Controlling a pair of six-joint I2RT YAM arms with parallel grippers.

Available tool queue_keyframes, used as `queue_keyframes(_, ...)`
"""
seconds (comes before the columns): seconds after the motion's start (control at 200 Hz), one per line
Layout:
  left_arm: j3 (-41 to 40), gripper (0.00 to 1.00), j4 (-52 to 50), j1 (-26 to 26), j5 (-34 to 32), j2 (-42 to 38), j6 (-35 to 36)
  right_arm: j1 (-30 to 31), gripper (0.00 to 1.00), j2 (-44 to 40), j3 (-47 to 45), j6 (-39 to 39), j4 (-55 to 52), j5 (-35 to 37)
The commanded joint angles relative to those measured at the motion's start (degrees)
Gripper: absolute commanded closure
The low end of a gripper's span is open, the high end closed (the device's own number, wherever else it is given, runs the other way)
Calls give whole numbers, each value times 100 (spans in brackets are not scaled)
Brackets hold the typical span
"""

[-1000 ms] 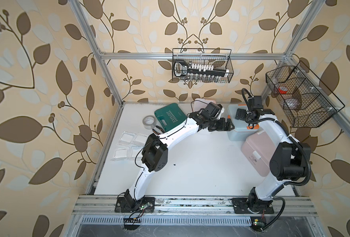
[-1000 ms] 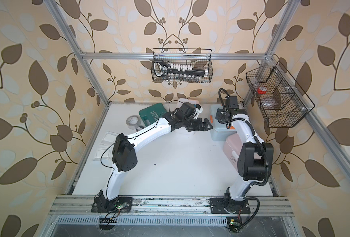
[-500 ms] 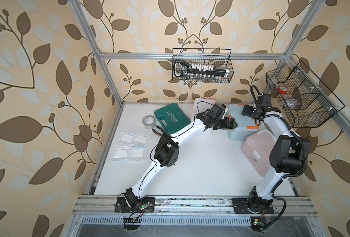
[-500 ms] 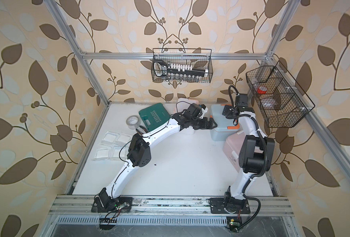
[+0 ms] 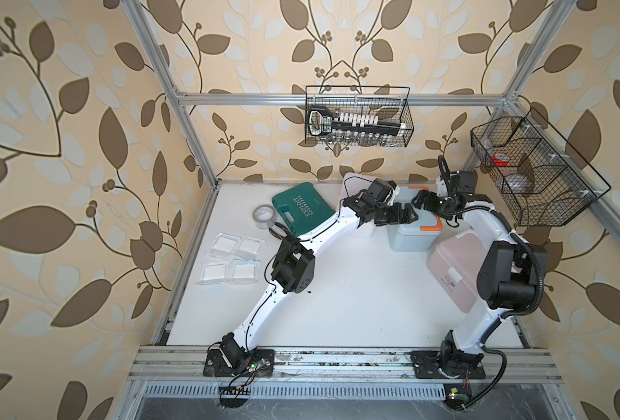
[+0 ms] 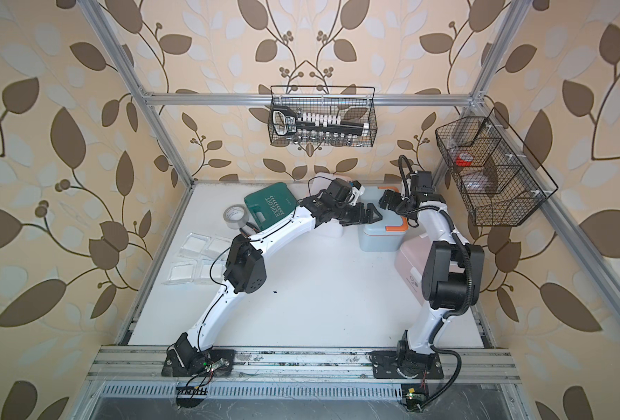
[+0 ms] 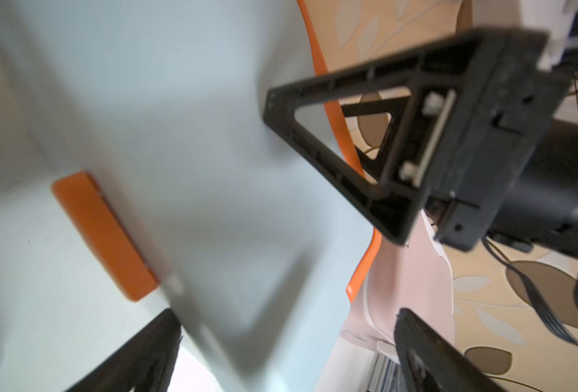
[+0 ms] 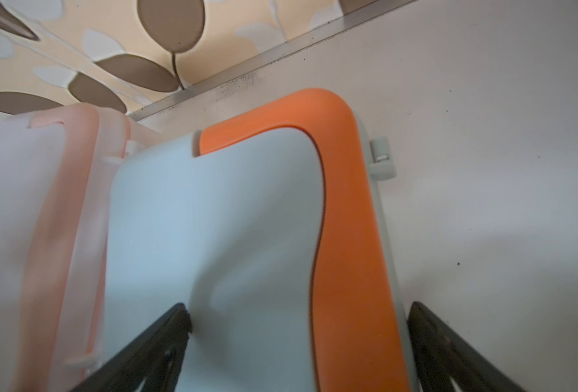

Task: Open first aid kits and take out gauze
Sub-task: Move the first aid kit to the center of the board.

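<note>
While left fingers (image 7: 138,353) and right fingers (image 8: 450,349) gape, left wrist shows kit's (image 8: 213,220) clip (image 8: 381,157)

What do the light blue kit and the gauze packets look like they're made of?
Light blue kit: smooth matte moulded plastic, judging by rounded corners and soft sheen; its orange trim may be rubbery. Gauze packets: clear glossy film, with glints, over white pads, probably fabric.

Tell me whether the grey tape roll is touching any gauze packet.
Apart. In both top views a strip of bare white table separates the tape roll from the nearest gauze packet.
</note>
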Motion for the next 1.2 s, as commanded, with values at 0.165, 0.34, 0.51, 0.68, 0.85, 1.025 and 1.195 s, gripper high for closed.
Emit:
queue_keyframes(0.165, -1649, 1, 397, 42, 95, -1418, 33, 806, 5, -1169, -1066, 292, -717, -633)
queue_keyframes(0.34, -2885, 1, 580, -101, 117, -2153, -73, 1285, 6, -1702, -1468, 345, -1056, -441)
queue_keyframes(0.51, -4237, 1, 777, -401, -104, -3217, -176, 1919, 6, -2333, -1856, 569, -1386, -133)
queue_keyframes(0.68, -5553, 1, 1254, -744, -246, -4202, -471, 2534, 6, -2925, -2338, 904, -1585, 120)
queue_keyframes(0.85, -6163, 1, 1410, -1006, -415, -4699, -588, 2925, 4, -3532, -2669, 1269, -1851, 480)
queue_keyframes(1.025, -5897, 1, 344, -784, -1183, -5146, -58, 2323, 0, -3765, -2361, 1157, -1761, 772)
queue_keyframes(1.195, -5282, 1, -86, -251, -1167, -4733, 575, 1640, 0, -3395, -2172, 1079, -1146, 339)
